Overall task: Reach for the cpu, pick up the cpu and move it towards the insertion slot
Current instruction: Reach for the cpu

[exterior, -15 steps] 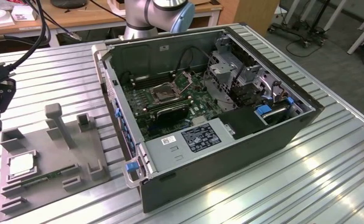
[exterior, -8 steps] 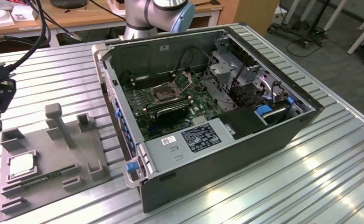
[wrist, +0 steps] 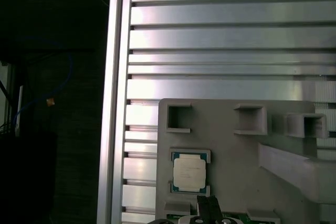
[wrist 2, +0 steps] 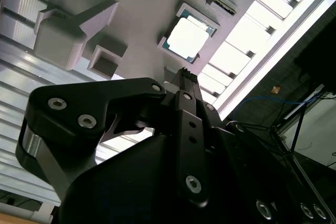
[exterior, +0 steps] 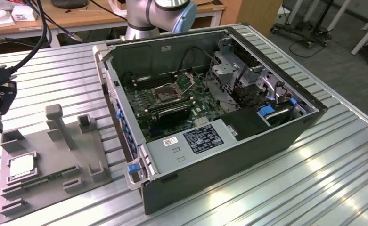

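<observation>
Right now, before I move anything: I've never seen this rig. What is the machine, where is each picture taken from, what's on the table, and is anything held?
The machine is one robot arm with a claw at its end. The exterior view comes from a camera off the arm, looking over the slatted metal table. Both wrist views ride on the arm and look past the claw. On the table stand an open computer case, with the insertion slot on its green board, and a grey tray at the exterior view's left. The cpu lies in a square recess of that tray. The claw hangs over the tray near it; the cpu is not gripped.
</observation>
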Action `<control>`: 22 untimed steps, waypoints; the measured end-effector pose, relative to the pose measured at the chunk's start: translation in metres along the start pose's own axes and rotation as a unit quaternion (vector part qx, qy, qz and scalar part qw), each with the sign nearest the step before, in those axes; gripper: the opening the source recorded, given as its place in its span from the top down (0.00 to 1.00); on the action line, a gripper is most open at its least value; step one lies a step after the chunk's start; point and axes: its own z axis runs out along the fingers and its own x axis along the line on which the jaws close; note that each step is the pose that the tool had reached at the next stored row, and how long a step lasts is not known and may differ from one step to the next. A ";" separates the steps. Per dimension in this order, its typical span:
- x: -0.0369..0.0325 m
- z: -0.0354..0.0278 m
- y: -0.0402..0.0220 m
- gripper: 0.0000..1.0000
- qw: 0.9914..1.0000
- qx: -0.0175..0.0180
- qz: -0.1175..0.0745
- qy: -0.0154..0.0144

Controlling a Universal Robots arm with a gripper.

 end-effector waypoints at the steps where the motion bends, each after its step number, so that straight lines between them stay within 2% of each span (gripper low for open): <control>1: 0.0000 0.0002 0.0000 0.90 1.000 0.000 0.000 0.000; 12: 0.0001 0.0042 -0.0002 0.90 1.000 0.000 0.000 0.000; 22: 0.0013 0.0168 -0.0007 0.90 1.000 0.000 0.000 0.000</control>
